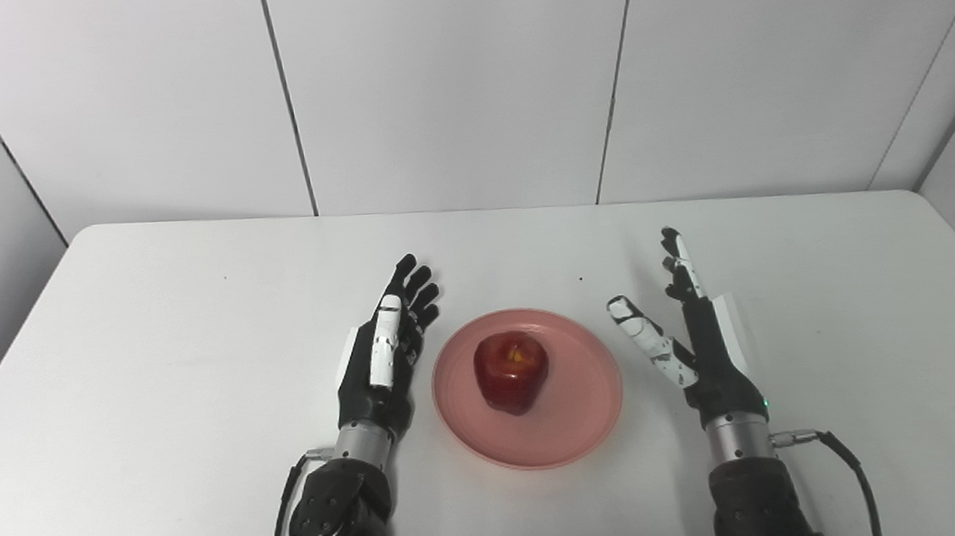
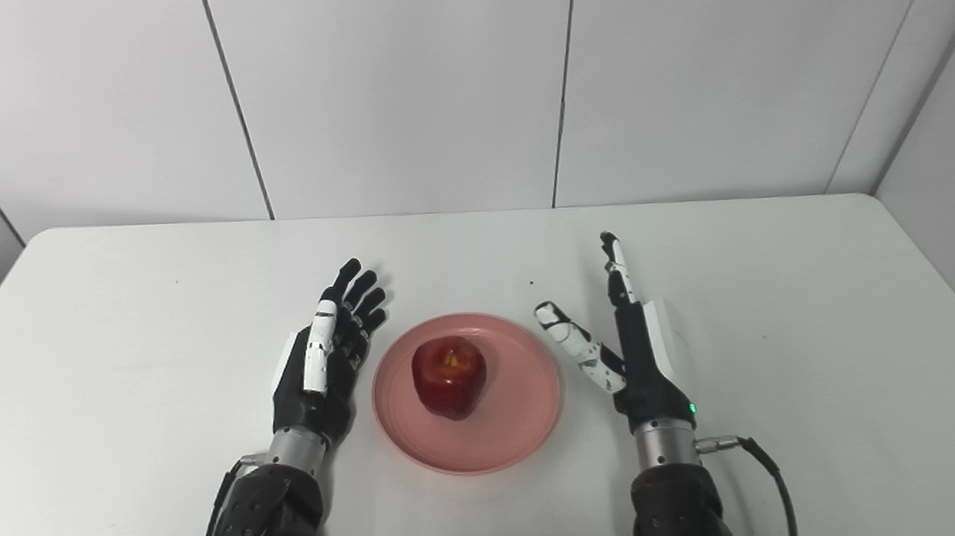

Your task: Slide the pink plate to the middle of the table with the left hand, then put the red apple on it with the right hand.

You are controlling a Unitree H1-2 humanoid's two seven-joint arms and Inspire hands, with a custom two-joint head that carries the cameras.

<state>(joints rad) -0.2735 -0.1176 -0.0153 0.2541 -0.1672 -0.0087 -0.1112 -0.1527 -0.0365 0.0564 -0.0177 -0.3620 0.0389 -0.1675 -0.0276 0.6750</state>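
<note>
The left hand (image 1: 382,352) lies just beside the pink plate's (image 1: 575,431) left rim, fingers stretched out and holding nothing. The plate sits near the middle of the white table (image 1: 153,370), and the red apple (image 1: 511,372) rests on it (stem dimple facing up). To the right, the right hand (image 1: 696,336) stands clear of the rim, fingers spread and empty

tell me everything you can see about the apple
The red apple is glossy dark red with a yellow-orange patch around its top dimple, which faces up toward the cameras. It looks whole. It sits a little behind the centre of the pink plate, touching only the plate. Neither robot hand touches it.
</note>
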